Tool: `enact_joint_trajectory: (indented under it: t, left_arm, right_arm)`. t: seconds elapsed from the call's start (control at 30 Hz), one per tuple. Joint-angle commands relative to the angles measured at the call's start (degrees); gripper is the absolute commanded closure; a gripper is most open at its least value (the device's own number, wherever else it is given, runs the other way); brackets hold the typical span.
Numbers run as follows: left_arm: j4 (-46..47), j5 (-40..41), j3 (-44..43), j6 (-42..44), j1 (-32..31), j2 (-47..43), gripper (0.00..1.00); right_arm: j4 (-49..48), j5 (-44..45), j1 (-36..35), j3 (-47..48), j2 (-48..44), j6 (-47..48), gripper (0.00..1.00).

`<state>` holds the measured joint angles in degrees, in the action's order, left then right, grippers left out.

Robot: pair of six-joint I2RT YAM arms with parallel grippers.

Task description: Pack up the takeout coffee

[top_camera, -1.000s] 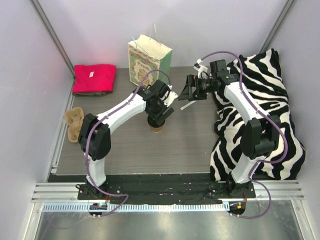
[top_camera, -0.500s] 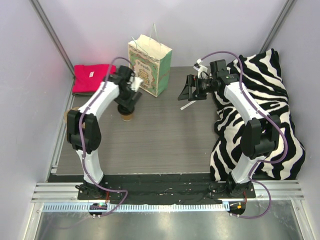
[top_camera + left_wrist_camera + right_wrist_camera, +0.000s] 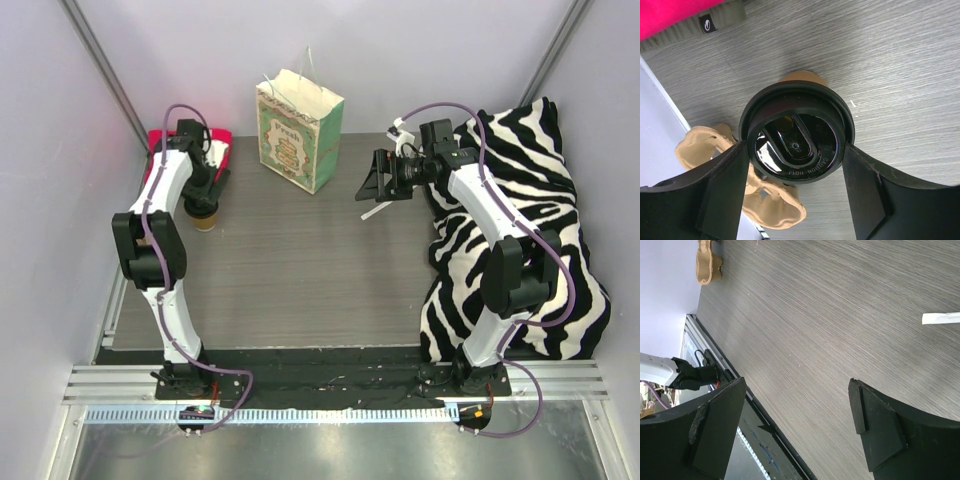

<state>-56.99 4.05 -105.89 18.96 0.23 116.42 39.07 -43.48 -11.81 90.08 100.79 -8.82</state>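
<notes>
Grey wood-grain worktop [image 3: 300, 270], packing unfinished.
Tan kraft-paper cup [image 3: 802, 78] with round black plastic lid [image 3: 796, 131] is gripped by left hand [image 3: 794, 152], outside white-and-green paper bag [image 3: 298, 135]; right hand [image 3: 796, 390] is held wide, empty.

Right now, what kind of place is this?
Probably a robot test cell: plain pale walls enclose a small table, the left arm and right arm are bolted by an aluminium rail, and a paper bag and zebra-print cushion look staged.
</notes>
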Motion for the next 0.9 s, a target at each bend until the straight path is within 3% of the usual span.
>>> enact_joint_trajectory:
  t: [0.0,0.17,0.27,0.53,0.67,0.87]
  left_arm:
    - [-0.93,-0.71,-1.25,1.08,1.16,0.56,0.23]
    - [-2.42,-2.81,-2.21,1.08,2.40,-1.10,0.06]
    - [-7.32,-5.97,-5.73,1.86,4.42,-1.63,0.00]
    - [-16.30,-14.60,-12.07,12.40,11.10,-7.34,0.00]
    - [-21.67,-16.35,-5.94,25.57,16.45,-8.40,0.00]
    - [-10.71,-16.64,8.48,39.39,24.98,-10.43,0.04]
  right_arm:
    - [-1.10,-1.34,0.21,0.97,-0.24,-0.15,0.07]
    - [-1.19,-1.25,0.30,0.88,-0.86,0.03,0.07]
    - [-1.10,-1.69,0.21,0.97,-1.04,0.12,0.07]
    - [-0.05,-2.48,0.30,1.76,-2.18,0.91,0.06]
    - [0.39,-3.01,0.30,1.94,-2.44,1.17,0.06]
    - [2.23,-3.45,0.21,2.64,-3.06,2.22,0.06]
